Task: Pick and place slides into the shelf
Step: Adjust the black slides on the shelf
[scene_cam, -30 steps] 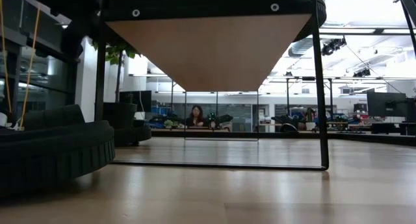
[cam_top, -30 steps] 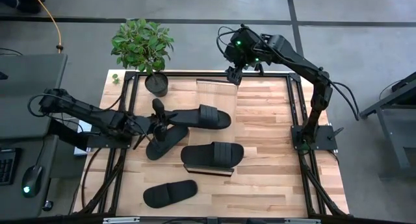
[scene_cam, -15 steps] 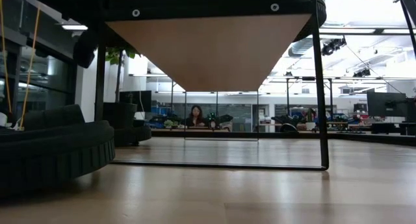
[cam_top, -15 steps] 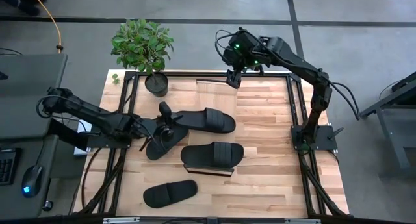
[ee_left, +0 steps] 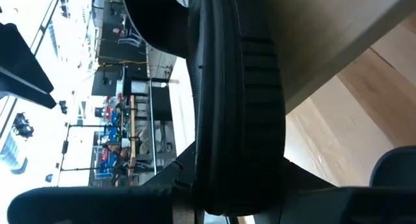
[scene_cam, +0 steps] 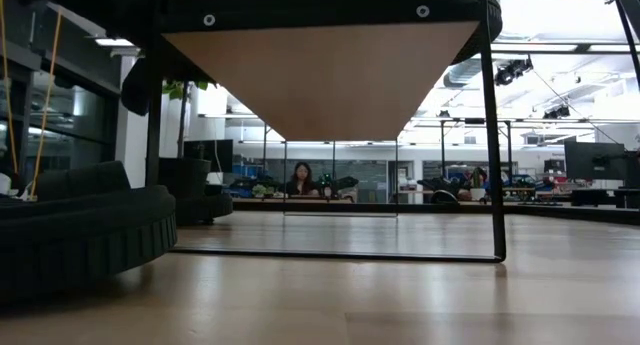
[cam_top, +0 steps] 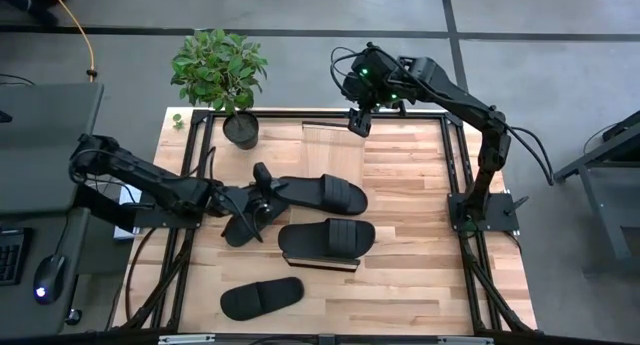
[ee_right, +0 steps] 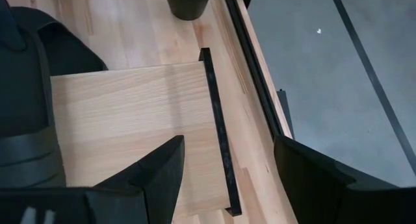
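Note:
Four black slides show in the high view. My left gripper is shut on one slide, which reaches right across the shelf. A second slide lies crosswise on the shelf's wood plank nearer the near edge. A third slide lies on the table under my left gripper, and another slide lies by the near edge. My right gripper hangs open above the shelf's far end, touching nothing. My left gripper holds the slide by its left end, coming roughly level from the table's left and along the sole. In the left wrist view the sole's ribbed edge runs straight out between the fingers. Whether the slide's right part rests on the shelf I cannot tell.
A potted plant stands at the table's far left corner, close to the shelf's far end. Bare tabletop lies right of the shelf. In the low view the plank's underside and a dark frame leg show, with a person far off.
My left gripper has moved toward the table's right and slightly toward the near edge, carrying the slide with it, so the slide now reaches farther right across the shelf. My right gripper has stayed nearly still over the shelf's far end.

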